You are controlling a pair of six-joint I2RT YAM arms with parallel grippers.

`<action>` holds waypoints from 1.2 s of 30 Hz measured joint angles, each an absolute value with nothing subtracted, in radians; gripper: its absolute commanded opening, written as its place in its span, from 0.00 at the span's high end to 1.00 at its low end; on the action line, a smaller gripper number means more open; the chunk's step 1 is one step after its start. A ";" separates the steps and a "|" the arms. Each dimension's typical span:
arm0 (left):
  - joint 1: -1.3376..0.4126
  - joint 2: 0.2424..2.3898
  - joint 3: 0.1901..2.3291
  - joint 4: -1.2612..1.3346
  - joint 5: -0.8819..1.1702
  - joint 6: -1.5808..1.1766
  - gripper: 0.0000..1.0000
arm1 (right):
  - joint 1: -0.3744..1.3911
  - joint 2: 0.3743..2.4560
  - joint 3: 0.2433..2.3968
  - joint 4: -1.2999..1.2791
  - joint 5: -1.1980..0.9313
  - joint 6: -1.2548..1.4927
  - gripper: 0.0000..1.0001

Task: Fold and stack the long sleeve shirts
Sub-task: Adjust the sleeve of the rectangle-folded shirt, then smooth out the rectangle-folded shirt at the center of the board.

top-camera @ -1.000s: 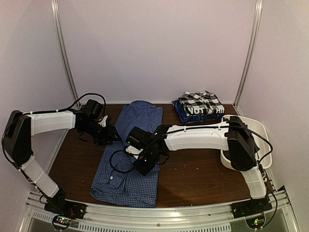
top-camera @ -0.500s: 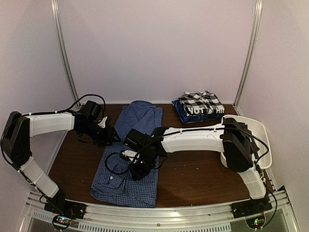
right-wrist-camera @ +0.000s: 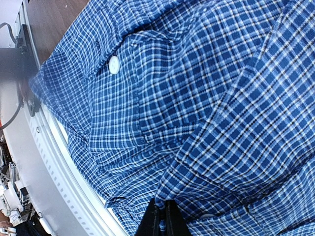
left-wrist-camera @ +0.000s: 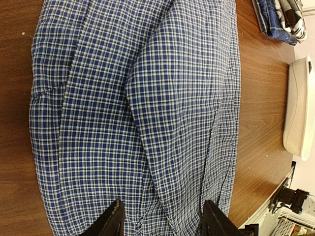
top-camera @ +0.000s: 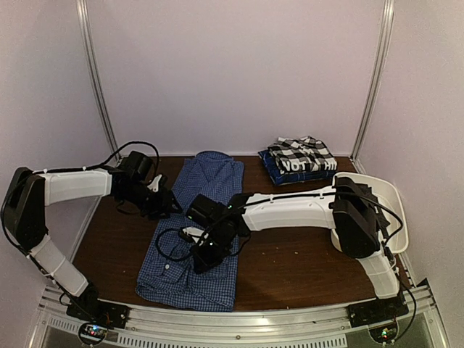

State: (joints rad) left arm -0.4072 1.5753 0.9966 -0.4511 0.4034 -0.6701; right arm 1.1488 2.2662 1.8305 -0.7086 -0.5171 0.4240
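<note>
Blue-and-white fine-check shirt spread lengthwise down the middle of the counter, with both grippers at it.
The left gripper hovers over the shirt's left edge with its fingers spread and nothing between them. The right gripper is down on the near half of the shirt with its fingers pressed together against the cloth; I cannot tell whether they pinch a fold. At the far right the other two shirts lie folded in a stack — the black-and-white large-check shirt on top of the dark blue checked shirt. A white tub sits at the right edge.
</note>
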 measured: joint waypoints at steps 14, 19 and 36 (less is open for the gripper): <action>-0.407 1.578 0.997 -0.437 0.410 -0.670 0.45 | 1.150 2.249 1.749 -0.654 -0.550 0.451 0.69; -0.407 1.587 1.003 -0.419 0.422 -0.671 0.46 | 1.117 2.139 1.695 -0.601 -0.532 0.461 0.56; -0.458 1.860 1.289 -0.261 0.462 -0.698 0.50 | 0.725 1.941 1.511 -0.092 -0.475 0.595 0.62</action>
